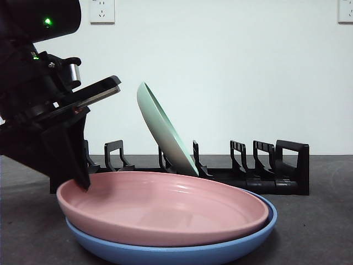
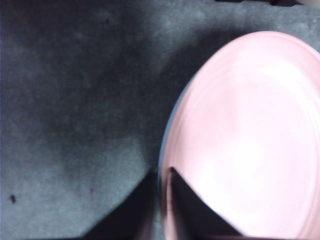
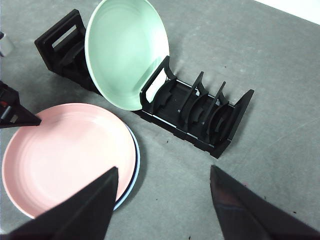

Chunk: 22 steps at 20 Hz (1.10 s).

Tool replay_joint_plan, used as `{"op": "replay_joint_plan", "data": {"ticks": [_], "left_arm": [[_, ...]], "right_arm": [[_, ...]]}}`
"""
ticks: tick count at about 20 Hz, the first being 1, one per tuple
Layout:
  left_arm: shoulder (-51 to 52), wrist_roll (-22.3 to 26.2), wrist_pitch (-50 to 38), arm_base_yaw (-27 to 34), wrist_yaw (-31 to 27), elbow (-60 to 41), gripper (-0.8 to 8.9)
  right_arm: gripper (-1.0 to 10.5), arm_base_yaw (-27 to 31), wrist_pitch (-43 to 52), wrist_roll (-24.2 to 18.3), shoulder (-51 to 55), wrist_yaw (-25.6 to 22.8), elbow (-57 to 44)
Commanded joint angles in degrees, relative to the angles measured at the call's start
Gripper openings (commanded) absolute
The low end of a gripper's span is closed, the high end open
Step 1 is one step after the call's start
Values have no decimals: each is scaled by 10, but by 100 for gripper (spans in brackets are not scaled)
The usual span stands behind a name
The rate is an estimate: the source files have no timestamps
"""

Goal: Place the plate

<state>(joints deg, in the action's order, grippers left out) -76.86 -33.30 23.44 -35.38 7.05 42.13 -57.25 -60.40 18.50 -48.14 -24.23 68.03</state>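
A pink plate (image 1: 165, 204) lies stacked on a blue plate (image 1: 182, 251) at the front of the table. My left gripper (image 1: 83, 185) comes down from the left, and its jaws are closed over the pink plate's left rim (image 2: 162, 177). The pink plate (image 2: 250, 135) still rests on the blue one. A mint green plate (image 1: 162, 130) leans in a slot of the black dish rack (image 1: 276, 176) behind. My right gripper (image 3: 162, 200) hangs high above the table, open and empty, looking down on the pink plate (image 3: 65, 155), the green plate (image 3: 125, 50) and the rack (image 3: 200, 120).
The rack has several free slots to the right of the green plate. The table top (image 3: 260, 75) is dark grey cloth. A white wall with sockets (image 1: 102, 11) stands behind the rack.
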Motion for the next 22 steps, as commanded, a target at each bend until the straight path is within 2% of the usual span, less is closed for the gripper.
{"op": "replay_joint_plan", "data": {"ticks": [1, 3, 5, 8, 10, 12, 15, 19, 22], "left_arm": [[-5, -7, 0, -5, 1, 3, 281], [11, -5, 13, -2, 1, 7, 346], [55, 4, 19, -2, 1, 14, 348], [166, 67, 44, 0, 1, 34, 343], [247, 113, 105, 10, 0, 42, 341], [321, 136, 186, 26, -10, 42, 341], [421, 163, 290, 37, -76, 42, 341], [529, 159, 343, 37, -135, 42, 341], [563, 156, 354, 37, -144, 42, 341]], "right_arm": [[291, -5, 7, 10, -4, -2, 11], [291, -5, 7, 10, -4, -2, 11], [291, -5, 7, 10, -4, -2, 11], [291, -5, 5, 42, -5, 22, 11], [291, 7, 7, 64, -21, 91, 11], [291, 33, 26, 48, -50, 130, 11], [291, 79, 97, 29, -117, 223, 12], [291, 148, 208, 20, -224, 366, 33], [291, 178, 236, 12, -323, 415, 89]]}}
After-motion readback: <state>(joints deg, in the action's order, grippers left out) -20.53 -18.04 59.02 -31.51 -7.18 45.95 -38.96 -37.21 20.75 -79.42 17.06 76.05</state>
